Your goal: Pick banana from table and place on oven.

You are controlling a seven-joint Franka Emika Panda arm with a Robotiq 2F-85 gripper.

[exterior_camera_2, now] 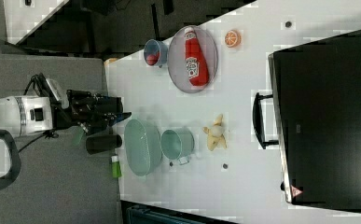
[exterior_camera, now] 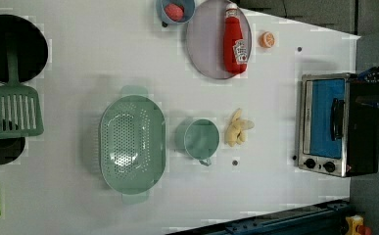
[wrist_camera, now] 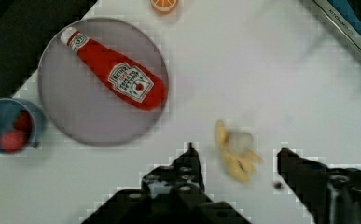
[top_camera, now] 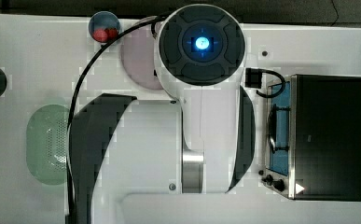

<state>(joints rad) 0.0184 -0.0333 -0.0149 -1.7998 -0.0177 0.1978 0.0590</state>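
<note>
Banana (wrist_camera: 236,156) lies on the white table (wrist_camera: 271,79) below the wide-open, empty claw (wrist_camera: 238,161), its length running roughly along the gap between the fingers.

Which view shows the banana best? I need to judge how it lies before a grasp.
The left view: the banana lies unobstructed on the table, beside the green cup. The right view shows it smaller; the wrist view blurs it between the open fingers; in the top view the arm covers that spot.
</note>
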